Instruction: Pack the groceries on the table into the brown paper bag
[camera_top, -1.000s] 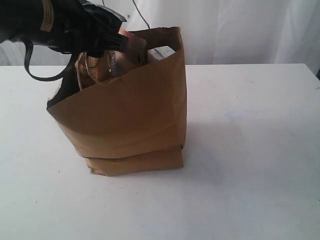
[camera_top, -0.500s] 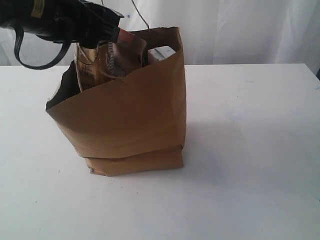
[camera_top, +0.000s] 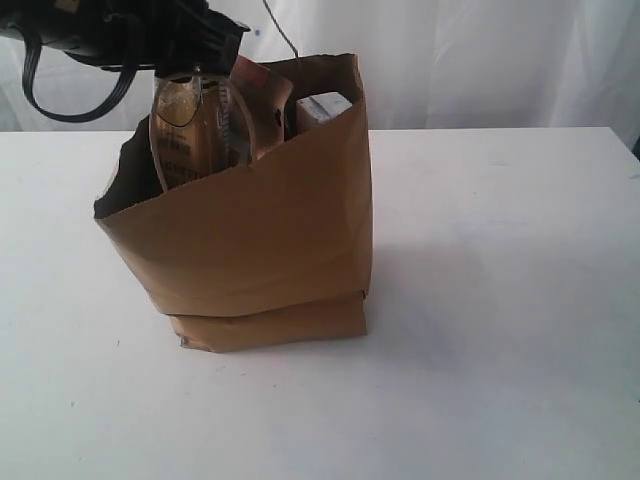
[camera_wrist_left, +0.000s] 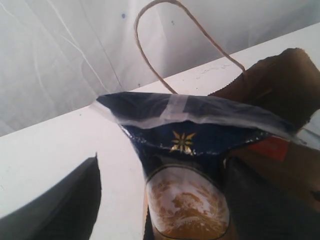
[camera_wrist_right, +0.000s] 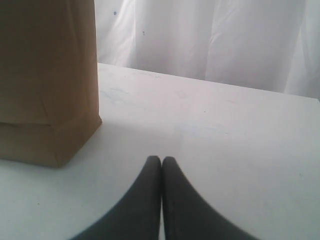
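In the exterior view, a brown paper bag (camera_top: 250, 230) is seen standing upright on the white desk (camera_top: 500, 300), left of the middle. A spaghetti packet (camera_top: 188, 135) is stood on end inside it, its top rising above the rim. A brown pouch (camera_top: 262, 100) and a white carton (camera_top: 325, 105) are lodged beside it in the bag. The left tool (camera_top: 200, 55) is held just above the packet.

In the left wrist view, the packet's dark blue crimped top is framed between two spread black fingers (camera_wrist_left: 60, 210). Bare desk is visible between one finger and the packet, so the tool is open; contact on the other side cannot be made out.

In the right wrist view, the right tool (camera_wrist_right: 161, 165) is closed on nothing, well above the desk, away from the bag.
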